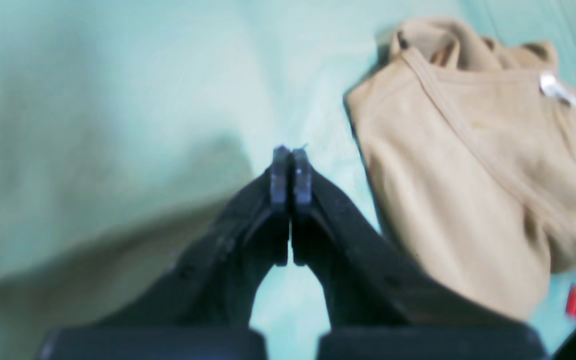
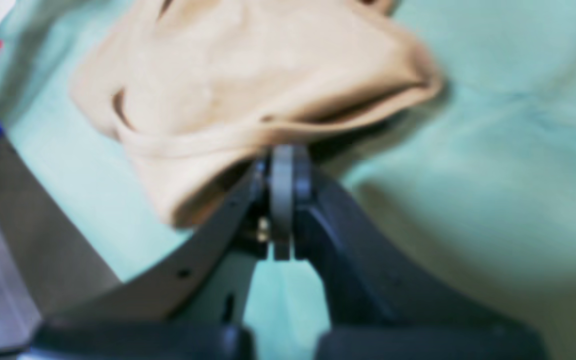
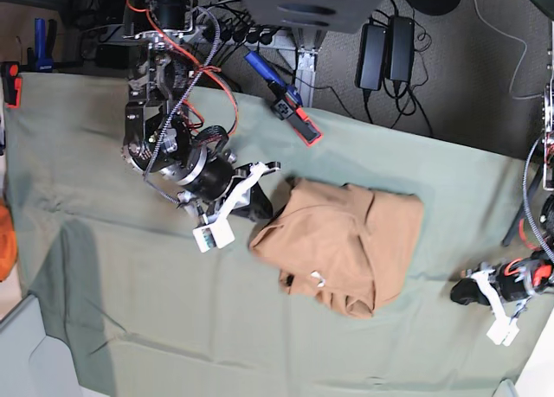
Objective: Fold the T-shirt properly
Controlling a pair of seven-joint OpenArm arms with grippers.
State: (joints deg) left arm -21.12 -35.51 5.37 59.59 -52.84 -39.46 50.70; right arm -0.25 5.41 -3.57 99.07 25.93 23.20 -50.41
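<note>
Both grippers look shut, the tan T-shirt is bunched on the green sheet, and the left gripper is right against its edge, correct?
Not quite: the right gripper is at the T-shirt edge, as the right wrist view shows. The left gripper is shut over bare green sheet.

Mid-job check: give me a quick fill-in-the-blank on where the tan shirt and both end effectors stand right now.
1. The plain tan cotton T-shirt lies bunched on the sage-green cloth ____.
2. The left end effector is ____, holding nothing.
3. The right end effector is shut at the T-shirt's ____.
4. A small white ____ shows inside the T-shirt's neck.

Missing words: sheet; shut; edge; tag
</note>
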